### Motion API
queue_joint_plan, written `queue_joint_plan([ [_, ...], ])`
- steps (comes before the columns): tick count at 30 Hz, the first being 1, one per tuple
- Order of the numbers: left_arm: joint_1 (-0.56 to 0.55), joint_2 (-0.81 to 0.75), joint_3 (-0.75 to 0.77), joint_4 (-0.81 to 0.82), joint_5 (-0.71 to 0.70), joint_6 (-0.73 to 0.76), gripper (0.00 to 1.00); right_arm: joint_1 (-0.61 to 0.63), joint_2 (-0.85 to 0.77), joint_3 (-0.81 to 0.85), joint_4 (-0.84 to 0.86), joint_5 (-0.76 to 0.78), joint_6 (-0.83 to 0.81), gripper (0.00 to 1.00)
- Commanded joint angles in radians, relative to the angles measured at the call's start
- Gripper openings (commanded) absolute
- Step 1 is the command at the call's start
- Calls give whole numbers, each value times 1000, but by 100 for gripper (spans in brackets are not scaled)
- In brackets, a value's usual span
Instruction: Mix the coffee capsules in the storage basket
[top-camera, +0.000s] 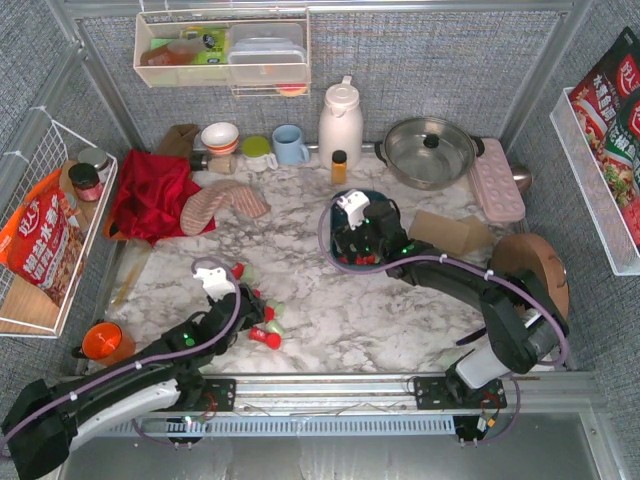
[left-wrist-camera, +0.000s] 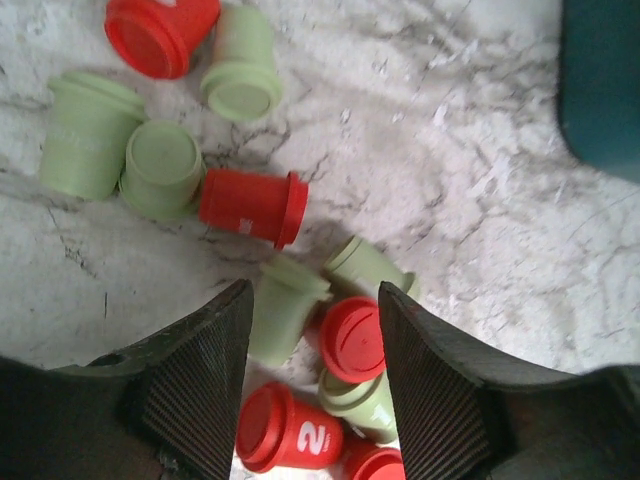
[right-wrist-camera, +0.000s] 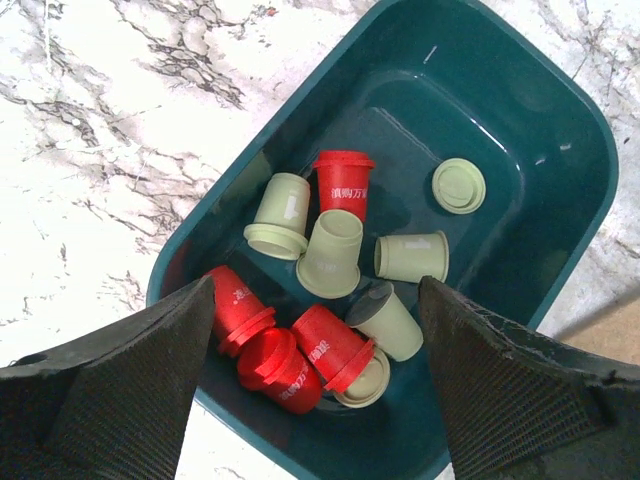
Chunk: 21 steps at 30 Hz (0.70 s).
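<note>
Teal plastic is lying under your right gripper (right-wrist-camera: 315, 285): the storage basket (right-wrist-camera: 430, 100) is sitting on the marble table (left-wrist-camera: 450, 150), and red and mint coffee capsules (right-wrist-camera: 330, 250) are lying mixed inside it, most of them near one end. This gripper is hanging above them with jaws wide, holding nothing. Your left gripper (left-wrist-camera: 312, 300) is hovering low over more capsules scattered on the marble, its jaws partly apart around a green one and a red one, not clamping them.
</note>
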Motion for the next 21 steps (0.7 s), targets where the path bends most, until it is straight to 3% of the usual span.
queue_joint_plan([
  [1, 1, 25, -25, -20, 82, -8, 61, 0, -18, -13, -15, -23, 17, 86],
  [13, 28, 152, -42, 55, 119, 38, 49, 0, -27, -4, -44, -50, 27, 86],
  [21, 30, 79, 45, -87, 72, 27, 53, 0, -15, 4, -57, -69, 23, 86],
])
